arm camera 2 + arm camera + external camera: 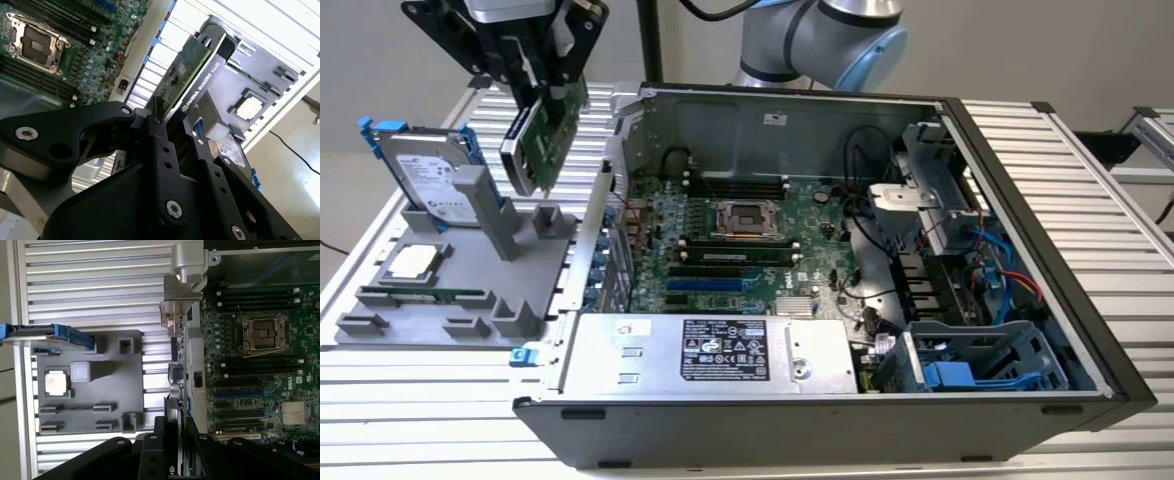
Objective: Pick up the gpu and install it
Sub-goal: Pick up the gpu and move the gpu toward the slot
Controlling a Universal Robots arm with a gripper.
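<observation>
One black gripper (540,85) hangs at the exterior view's upper left. Its fingers pinch the gpu (538,140), a thin green circuit-board card with a black cooler block. The card hangs upright above the grey plastic holder tray (447,275) (a silver hard drive with blue rails (427,175) stands in it), just beside the open black computer case (761,125).

In the second wrist view, the fingers (159,132) clamp the card's near end, and the gpu (192,75) juts out towards the tray (280,75).

In the first wrist view, the gpu (179,375) shows edge-on, its silver metal bracket at the far end, between the tray (100,390) and the green motherboard (250,385).
</observation>
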